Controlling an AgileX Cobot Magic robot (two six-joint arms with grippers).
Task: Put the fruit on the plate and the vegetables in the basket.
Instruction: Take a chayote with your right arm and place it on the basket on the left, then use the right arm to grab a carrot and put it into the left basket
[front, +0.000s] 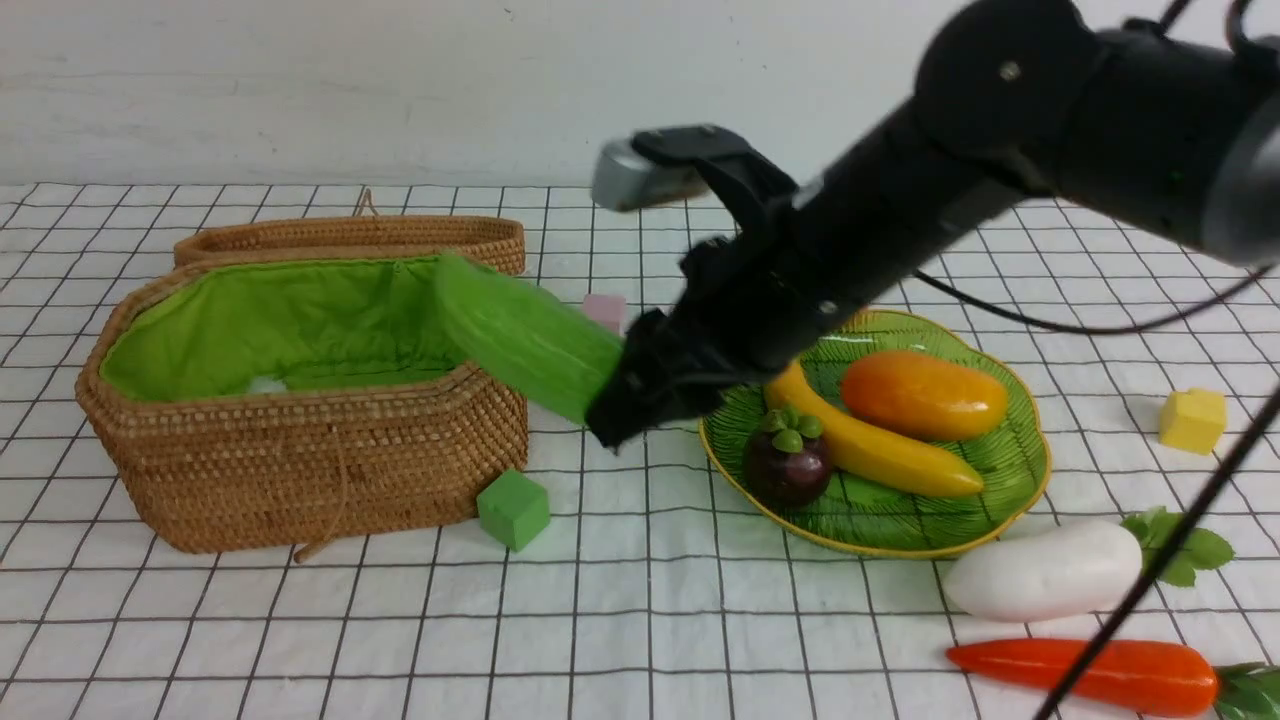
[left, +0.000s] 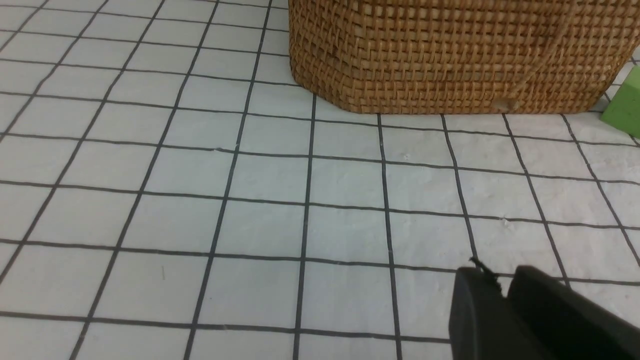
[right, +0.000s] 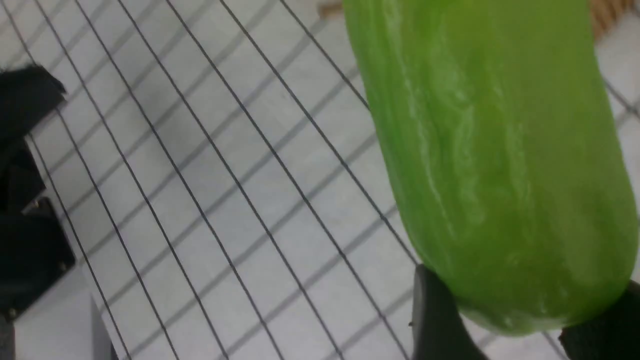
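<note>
The left end effector (left: 500, 289) hangs closed and empty over the bench (front: 640, 600) near the open basket (front: 300, 470), the right end effector (front: 625, 400) clamps the tilted cucumber (front: 520, 335) above the basket's right rim, the mangosteen (front: 787, 465), banana (front: 880, 450) and mango (front: 925, 395) lie on the plate (front: 1020, 470), and the radish (front: 1045, 572) and carrot (front: 1085, 672) lie on the bench.

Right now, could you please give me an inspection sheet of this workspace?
Surface: white grid-lined cloth.
Job's things: banana, mango and mangosteen on the plate; radish and carrot lying on the cloth; basket open, lid behind it; cucumber held tilted by the basket's rim.
Clutter: green cube, pink cube, yellow cube on the cloth.
Grippers: right gripper, fingers shut on the cucumber; left gripper shut, empty, facing the basket.
Cables: black cable behind the plate; another crossing in front of the radish.
Surroundings: white wall behind.
</note>
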